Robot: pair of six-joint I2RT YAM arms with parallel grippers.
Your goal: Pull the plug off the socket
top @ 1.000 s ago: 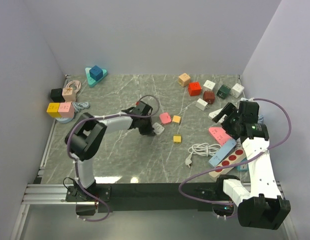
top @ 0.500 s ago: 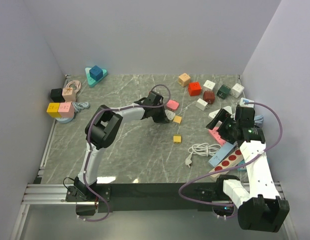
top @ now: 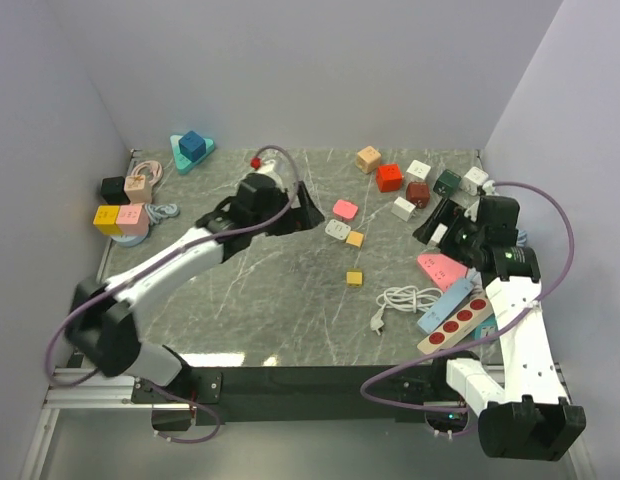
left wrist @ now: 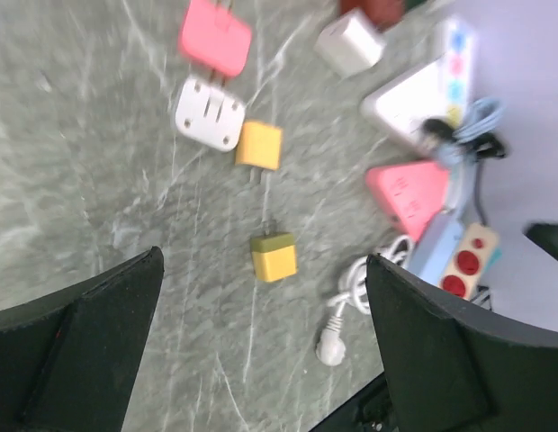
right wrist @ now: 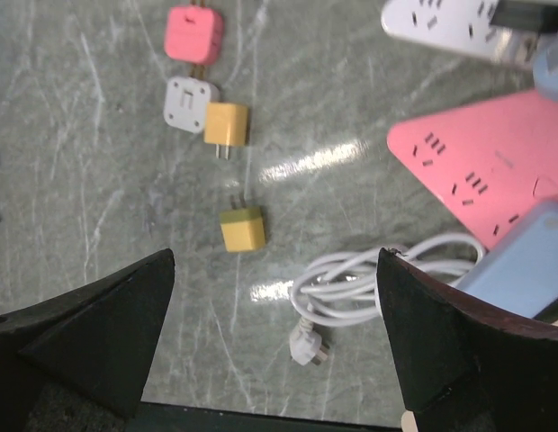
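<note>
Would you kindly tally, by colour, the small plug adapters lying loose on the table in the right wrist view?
Pink adapter: 1
White adapter: 1
Yellow adapters: 2
Total: 4
</note>
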